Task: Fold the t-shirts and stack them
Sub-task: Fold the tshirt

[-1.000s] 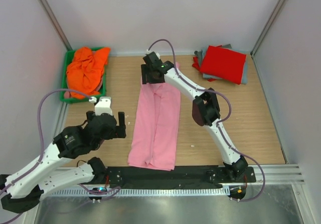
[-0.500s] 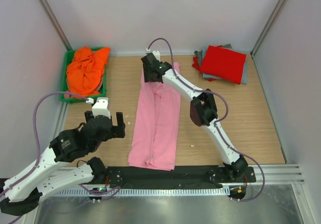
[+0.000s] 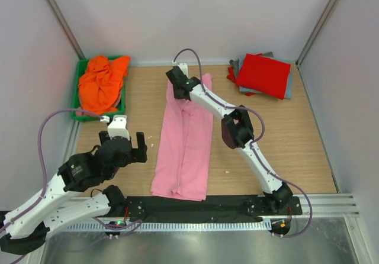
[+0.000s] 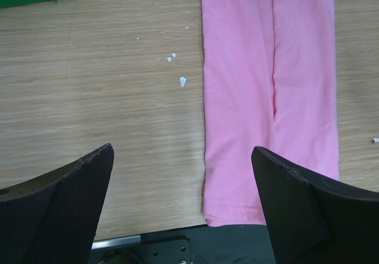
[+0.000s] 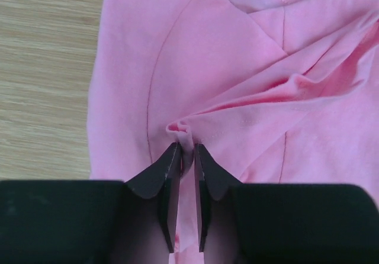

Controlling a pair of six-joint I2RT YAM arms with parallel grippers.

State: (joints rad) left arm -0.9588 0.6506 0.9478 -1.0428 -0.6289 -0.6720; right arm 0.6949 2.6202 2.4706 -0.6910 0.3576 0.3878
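Note:
A light pink t-shirt point(image 3: 185, 142) lies as a long folded strip down the middle of the table, also seen in the left wrist view point(image 4: 269, 92). My right gripper point(image 3: 179, 86) is at its far end, shut on a pinched ridge of the pink cloth point(image 5: 187, 135). My left gripper point(image 3: 124, 141) stands open above bare wood left of the strip's near end, holding nothing. An orange t-shirt point(image 3: 102, 81) sits crumpled in the green bin. Red point(image 3: 263, 74) and grey point(image 3: 289, 87) t-shirts lie folded in a stack at the far right.
The green bin point(image 3: 79, 107) stands at the far left against the wall. A black mat point(image 3: 225, 205) runs along the near edge. Small white flecks point(image 4: 182, 81) lie on the wood beside the pink strip. Walls close in on three sides.
My right gripper has closed from open onto the far end of the pink t-shirt and moved slightly down. My left arm drew back a little toward its base.

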